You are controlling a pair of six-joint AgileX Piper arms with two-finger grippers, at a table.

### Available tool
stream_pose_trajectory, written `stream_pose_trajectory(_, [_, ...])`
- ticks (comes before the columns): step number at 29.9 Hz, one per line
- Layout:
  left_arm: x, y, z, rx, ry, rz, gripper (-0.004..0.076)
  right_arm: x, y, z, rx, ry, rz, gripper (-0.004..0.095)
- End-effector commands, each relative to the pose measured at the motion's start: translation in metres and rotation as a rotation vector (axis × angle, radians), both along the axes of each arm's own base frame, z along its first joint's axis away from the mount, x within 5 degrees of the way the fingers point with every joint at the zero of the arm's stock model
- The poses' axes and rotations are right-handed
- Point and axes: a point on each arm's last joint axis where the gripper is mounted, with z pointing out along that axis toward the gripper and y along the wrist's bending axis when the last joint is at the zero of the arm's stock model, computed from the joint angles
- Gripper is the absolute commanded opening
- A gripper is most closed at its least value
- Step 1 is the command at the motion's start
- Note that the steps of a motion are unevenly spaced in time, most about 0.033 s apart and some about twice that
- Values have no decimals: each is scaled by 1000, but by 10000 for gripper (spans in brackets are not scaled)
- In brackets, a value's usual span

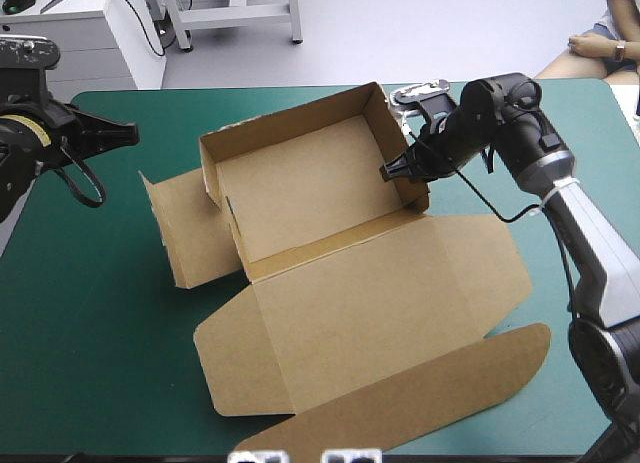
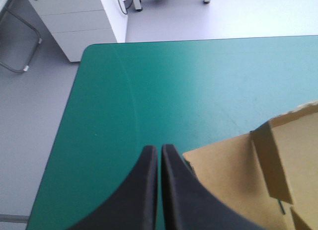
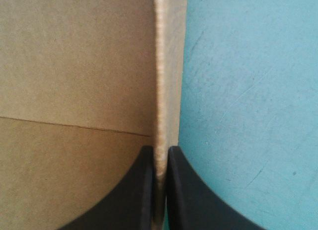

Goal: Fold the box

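box (image 1: pixel 340 303) wall between right fingers (image 3: pixel 124 200)

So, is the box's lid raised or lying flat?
Raised: the lid slopes down from the lifted open tray.

Box (image 1: pixel 350 313): plain brown board, no print, matte. Its cut edges are paler, its fold creases are thin darker lines, and the tray interior is a slightly shadowed brown. Table cover (image 1: pixel 90 333): solid teal-green all round the box, no pattern, only faint pale scuffs just beside the box's wall in the right wrist view. Right gripper (image 1: pixel 392 170) at the box's right wall: fingers (image 3: pixel 194 205) plain black. Left gripper (image 1: pixel 130 133) off the box's left side: fingers (image 2: pixel 129 200) black too. Right arm (image 1: pixel 590 243) beside the box: black near the wrist, grey-silver further back, with a thin white band between.
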Motion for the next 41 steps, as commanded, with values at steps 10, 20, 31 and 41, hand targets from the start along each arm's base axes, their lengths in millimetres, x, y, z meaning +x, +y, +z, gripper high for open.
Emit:
stream_pose_trajectory(10, [-4,50,10,-130,-63,180,17,-62,-47,102,150,-288,-35,-20])
stream_pose_trajectory(20, [33,66,-52,-169,89,187,17,-76,-50,114,166,-323,-31,-20])
stream_pose_trajectory(31, [80,62,-93,-215,209,139,17,-105,-57,134,167,-406,-19,-20])
stream_pose_trajectory(41, [114,40,-126,-408,334,-40,15,-122,-61,145,172,-451,-12,-20])
